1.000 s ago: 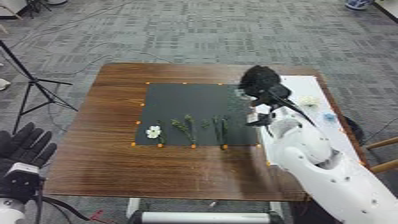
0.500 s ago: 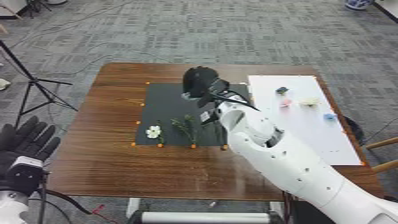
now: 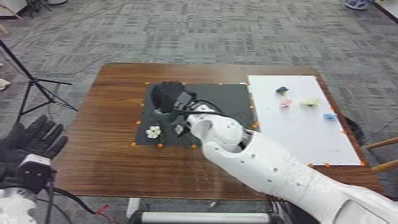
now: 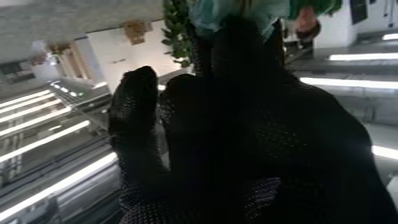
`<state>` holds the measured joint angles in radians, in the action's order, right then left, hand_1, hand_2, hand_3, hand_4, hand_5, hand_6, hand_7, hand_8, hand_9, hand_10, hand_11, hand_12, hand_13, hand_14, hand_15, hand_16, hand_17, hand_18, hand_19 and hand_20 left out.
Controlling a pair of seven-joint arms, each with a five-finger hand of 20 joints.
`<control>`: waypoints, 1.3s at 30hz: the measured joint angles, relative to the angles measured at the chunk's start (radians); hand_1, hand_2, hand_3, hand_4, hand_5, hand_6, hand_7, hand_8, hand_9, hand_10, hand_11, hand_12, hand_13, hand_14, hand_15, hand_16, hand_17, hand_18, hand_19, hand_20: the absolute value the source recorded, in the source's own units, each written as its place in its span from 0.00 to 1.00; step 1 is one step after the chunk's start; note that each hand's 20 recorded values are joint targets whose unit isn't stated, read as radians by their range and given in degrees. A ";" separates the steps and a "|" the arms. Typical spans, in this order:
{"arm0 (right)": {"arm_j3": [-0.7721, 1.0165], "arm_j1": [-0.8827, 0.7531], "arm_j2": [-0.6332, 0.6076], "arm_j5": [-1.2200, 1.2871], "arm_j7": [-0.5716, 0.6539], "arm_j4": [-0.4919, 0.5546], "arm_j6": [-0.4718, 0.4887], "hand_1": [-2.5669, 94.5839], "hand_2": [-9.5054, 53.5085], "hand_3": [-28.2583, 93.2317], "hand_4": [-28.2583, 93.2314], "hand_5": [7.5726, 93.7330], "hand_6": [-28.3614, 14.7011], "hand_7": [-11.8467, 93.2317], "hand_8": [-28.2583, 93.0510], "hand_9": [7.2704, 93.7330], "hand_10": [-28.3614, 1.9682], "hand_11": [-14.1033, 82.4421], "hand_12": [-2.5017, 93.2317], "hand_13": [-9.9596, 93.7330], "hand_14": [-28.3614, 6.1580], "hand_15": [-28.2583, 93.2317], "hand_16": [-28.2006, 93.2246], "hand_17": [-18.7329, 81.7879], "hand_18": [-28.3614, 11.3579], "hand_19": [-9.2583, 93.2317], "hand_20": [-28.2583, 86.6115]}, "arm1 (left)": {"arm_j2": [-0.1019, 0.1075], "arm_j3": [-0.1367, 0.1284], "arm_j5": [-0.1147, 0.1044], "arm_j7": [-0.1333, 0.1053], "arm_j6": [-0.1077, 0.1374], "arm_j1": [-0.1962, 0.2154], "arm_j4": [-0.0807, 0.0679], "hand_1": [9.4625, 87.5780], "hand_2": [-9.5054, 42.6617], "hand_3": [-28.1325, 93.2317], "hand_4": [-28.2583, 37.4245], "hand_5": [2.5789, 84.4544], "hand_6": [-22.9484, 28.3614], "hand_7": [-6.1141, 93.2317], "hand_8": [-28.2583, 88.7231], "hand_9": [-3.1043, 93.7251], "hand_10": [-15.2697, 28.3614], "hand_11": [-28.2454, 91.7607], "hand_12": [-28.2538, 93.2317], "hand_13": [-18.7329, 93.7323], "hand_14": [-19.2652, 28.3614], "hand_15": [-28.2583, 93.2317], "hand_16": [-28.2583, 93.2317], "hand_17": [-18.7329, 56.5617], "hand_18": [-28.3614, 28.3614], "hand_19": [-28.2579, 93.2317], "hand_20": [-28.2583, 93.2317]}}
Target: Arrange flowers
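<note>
In the head view my right hand (image 3: 167, 100) is over the left part of the black mat (image 3: 218, 91), beyond the white flower (image 3: 154, 132) and hiding most of the green stems. The right wrist view shows my right hand (image 4: 266, 115) with fingers extended; teal petal-like shapes (image 4: 213, 15) and green leaves (image 4: 176, 40) appear past the fingertips, and I cannot tell whether they touch it. On the white sheet (image 3: 302, 135) lie a dark green piece (image 3: 282, 90), a pink flower (image 3: 285, 103), a pale yellow flower (image 3: 309, 102) and a blue one (image 3: 330, 116). My left hand (image 3: 31, 150) rests open beside the table.
Orange markers edge the mat and sheet on the brown table (image 3: 115, 170). My right forearm (image 3: 258, 160) crosses the table's right front part. A black tripod (image 3: 34, 80) stands left of the table, and part of a wooden chair (image 3: 382, 144) is at the right.
My right hand has moved left from the white sheet's edge across the black mat, then a little nearer the front. The pink flower and dark green piece on the sheet have come into sight. The left hand has shifted slightly.
</note>
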<state>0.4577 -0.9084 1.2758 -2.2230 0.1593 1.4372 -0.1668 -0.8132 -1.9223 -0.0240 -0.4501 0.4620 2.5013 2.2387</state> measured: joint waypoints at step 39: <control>-0.135 0.056 0.078 -0.006 0.180 -0.138 -0.135 0.70 0.00 0.77 0.00 0.64 0.70 0.42 0.17 0.80 0.72 0.24 0.41 0.72 0.67 0.76 0.65 0.50 0.17 0.84 0.61 | 0.037 0.104 0.004 0.016 0.000 -0.118 -0.033 0.23 0.52 0.82 0.01 0.45 0.63 0.17 0.18 0.37 0.66 0.39 0.33 0.39 0.69 0.48 0.21 0.22 0.72 0.44 0.34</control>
<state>0.3223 -0.8519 1.3539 -2.2289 0.3390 1.2995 -0.3013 -0.7761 -1.8181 -0.0203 -0.4344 0.4622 2.3832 2.2056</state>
